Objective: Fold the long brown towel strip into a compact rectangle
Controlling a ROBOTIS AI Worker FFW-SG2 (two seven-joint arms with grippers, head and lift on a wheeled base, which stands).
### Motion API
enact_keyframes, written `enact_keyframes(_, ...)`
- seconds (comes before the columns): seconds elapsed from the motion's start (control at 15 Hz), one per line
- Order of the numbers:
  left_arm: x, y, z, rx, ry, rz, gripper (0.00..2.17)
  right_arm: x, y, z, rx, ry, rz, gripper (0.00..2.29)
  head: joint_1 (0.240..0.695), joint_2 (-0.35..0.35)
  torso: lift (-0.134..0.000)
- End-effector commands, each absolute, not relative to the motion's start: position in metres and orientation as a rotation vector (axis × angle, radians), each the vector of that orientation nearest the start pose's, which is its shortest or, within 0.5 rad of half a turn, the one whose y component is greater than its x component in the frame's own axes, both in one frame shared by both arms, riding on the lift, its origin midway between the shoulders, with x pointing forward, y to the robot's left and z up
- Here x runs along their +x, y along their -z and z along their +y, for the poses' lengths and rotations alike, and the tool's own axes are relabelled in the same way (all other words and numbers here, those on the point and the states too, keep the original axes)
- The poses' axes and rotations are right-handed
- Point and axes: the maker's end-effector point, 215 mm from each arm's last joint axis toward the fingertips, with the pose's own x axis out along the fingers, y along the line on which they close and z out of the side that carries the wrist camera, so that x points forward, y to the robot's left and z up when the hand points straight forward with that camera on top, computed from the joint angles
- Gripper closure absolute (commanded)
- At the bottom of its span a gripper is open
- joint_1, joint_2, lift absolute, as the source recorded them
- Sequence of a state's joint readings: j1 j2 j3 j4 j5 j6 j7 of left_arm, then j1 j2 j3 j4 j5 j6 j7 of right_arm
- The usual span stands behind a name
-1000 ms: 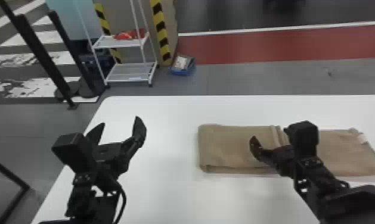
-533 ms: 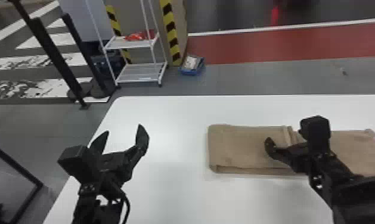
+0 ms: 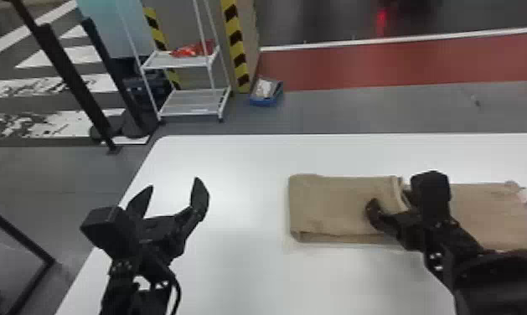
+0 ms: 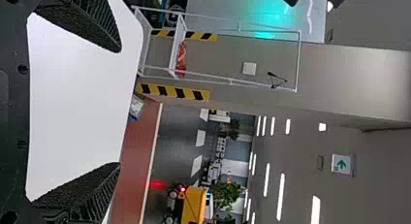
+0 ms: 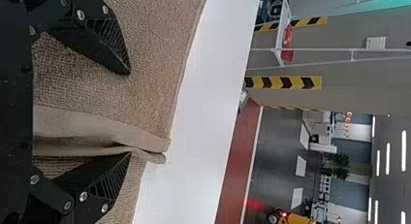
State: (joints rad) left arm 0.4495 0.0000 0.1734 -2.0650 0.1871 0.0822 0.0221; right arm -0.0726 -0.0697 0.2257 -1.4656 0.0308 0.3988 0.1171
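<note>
We see the brown towel [image 3: 333,205] lying flat on the white table [image 3: 241,272], toward our right side, its left part folded over in layers and its right part reaching out past our right arm. A pale hem [image 5: 92,124] crosses the cloth near the middle, where the doubled part ends. We have our right gripper [image 3: 388,201] right at that hem, its fingers spread wide, one to each side of the band, with nothing pinched between them; we cannot tell how firmly they touch the cloth. Our left gripper [image 3: 173,184] is over the table's left part, well apart from the towel, wide and empty. Beyond the table stand a white rack [image 3: 191,102] and, on the floor beside it, a blue box [image 3: 266,100].
</note>
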Motion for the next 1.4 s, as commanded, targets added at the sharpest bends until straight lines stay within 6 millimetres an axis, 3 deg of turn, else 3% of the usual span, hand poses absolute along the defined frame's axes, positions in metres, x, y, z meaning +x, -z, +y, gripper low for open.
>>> enact_keyframes(0.0, 0.456, 0.329, 0.325, -0.116, -0.170, 0.029, 0.04, 0.567, 0.484, -0.121, -0.132, -0.304, 0.437, 0.41, 0.695, 0.217, -0.116)
enact_keyframes(0.53, 0.457, 0.331, 0.322, -0.119, -0.165, 0.033, 0.04, 0.560, 0.459, -0.123, -0.109, -0.288, 0.377, 0.51, 0.695, 0.214, -0.116)
enact_keyframes(0.73, 0.457, 0.331, 0.320, -0.120, -0.162, 0.033, 0.04, 0.559, 0.460, -0.122, -0.111, -0.293, 0.380, 0.52, 0.695, 0.213, -0.116)
enact_keyframes(1.0, 0.456, 0.332, 0.321, -0.119, -0.162, 0.036, 0.04, 0.557, 0.463, -0.123, -0.108, -0.293, 0.388, 0.75, 0.695, 0.213, -0.116)
enact_keyframes(1.13, 0.456, 0.334, 0.320, -0.120, -0.161, 0.039, 0.04, 0.555, 0.465, -0.127, -0.104, -0.285, 0.389, 1.13, 0.695, 0.213, -0.116)
enact_keyframes(1.33, 0.456, 0.334, 0.320, -0.120, -0.159, 0.039, 0.04, 0.553, 0.447, -0.124, -0.099, -0.289, 0.355, 1.16, 0.695, 0.210, -0.116)
